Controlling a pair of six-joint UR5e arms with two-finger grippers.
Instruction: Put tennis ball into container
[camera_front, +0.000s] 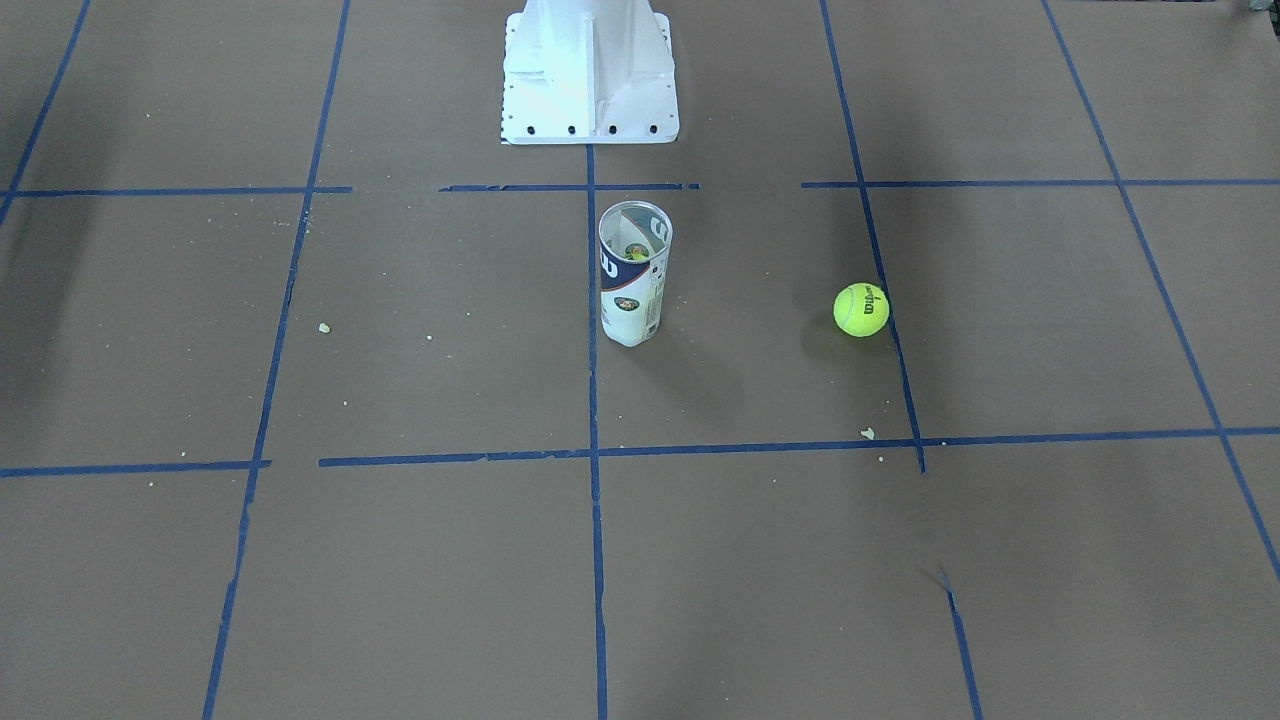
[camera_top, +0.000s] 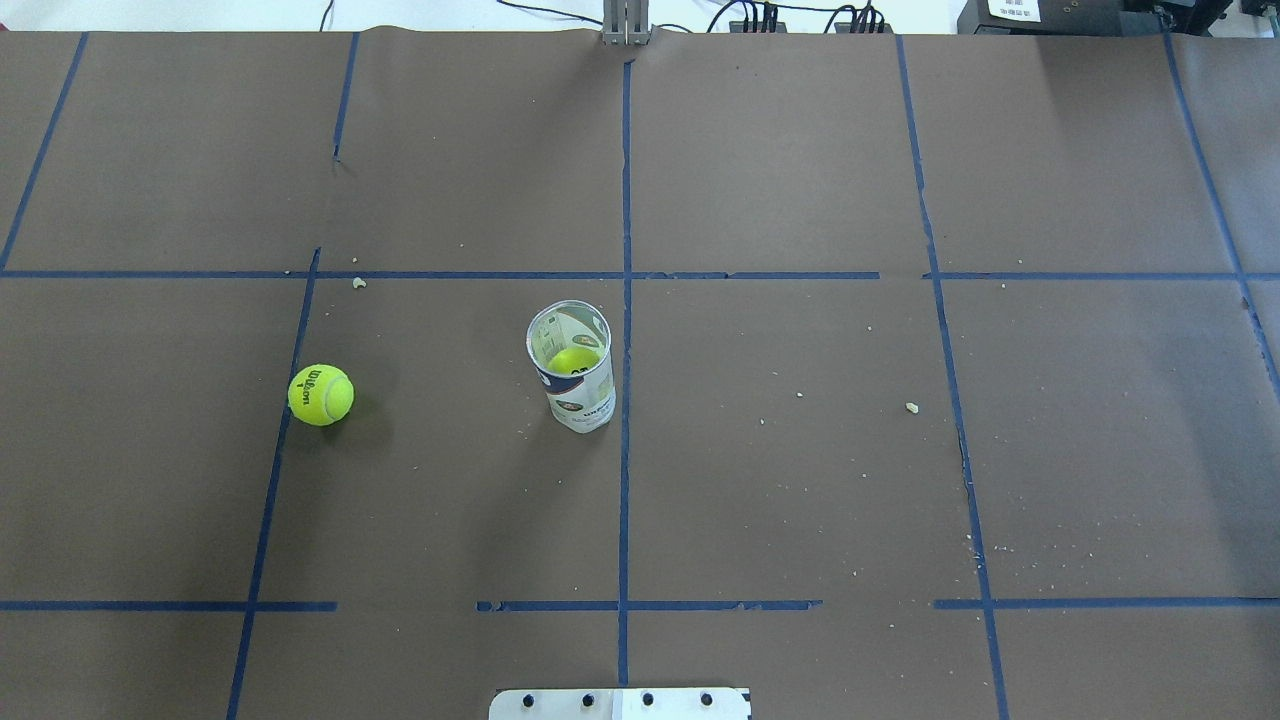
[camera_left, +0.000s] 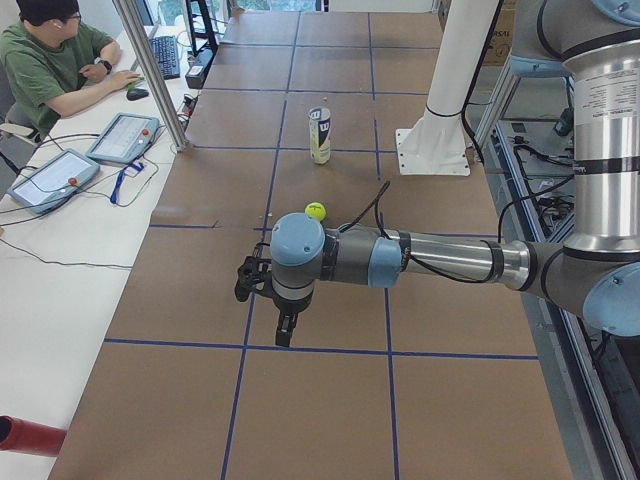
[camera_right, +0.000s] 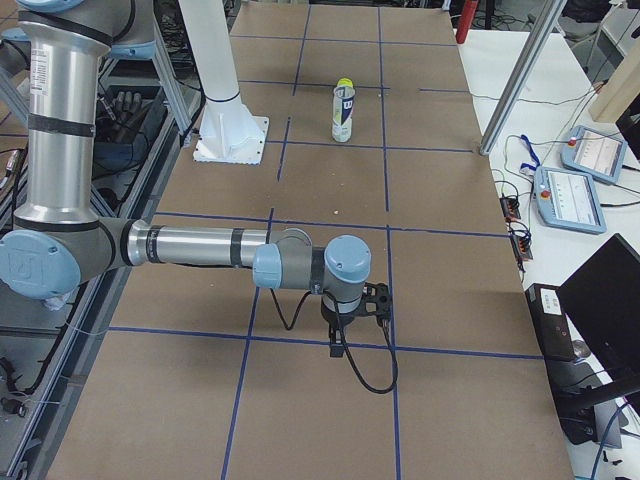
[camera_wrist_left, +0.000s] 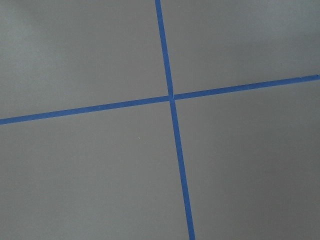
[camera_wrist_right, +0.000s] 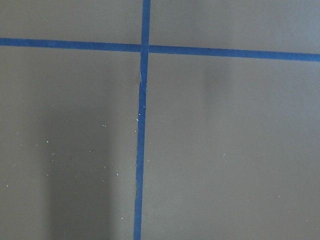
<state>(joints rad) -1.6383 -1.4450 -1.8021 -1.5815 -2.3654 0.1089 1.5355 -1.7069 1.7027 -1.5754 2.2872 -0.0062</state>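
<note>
The tennis ball (camera_front: 861, 309) (camera_top: 321, 395) (camera_left: 315, 211) lies loose on the brown table, on a blue tape line on my left side. The container (camera_front: 633, 272) (camera_top: 572, 368) (camera_left: 319, 135) (camera_right: 343, 115) stands upright near the table's middle, mouth open, with another yellow ball low inside it. My left gripper (camera_left: 256, 282) hangs over the table short of the loose ball and shows only in the left side view, so I cannot tell its state. My right gripper (camera_right: 376, 300) shows only in the right side view, far from both; its state is unclear too.
The white metal pedestal (camera_front: 590, 75) (camera_left: 440, 125) stands behind the container on the robot's side. An operator (camera_left: 55, 65) sits at a side desk with tablets (camera_left: 125, 137). Blue tape lines grid the table, and crumbs lie scattered on it. Both wrist views show only table and tape.
</note>
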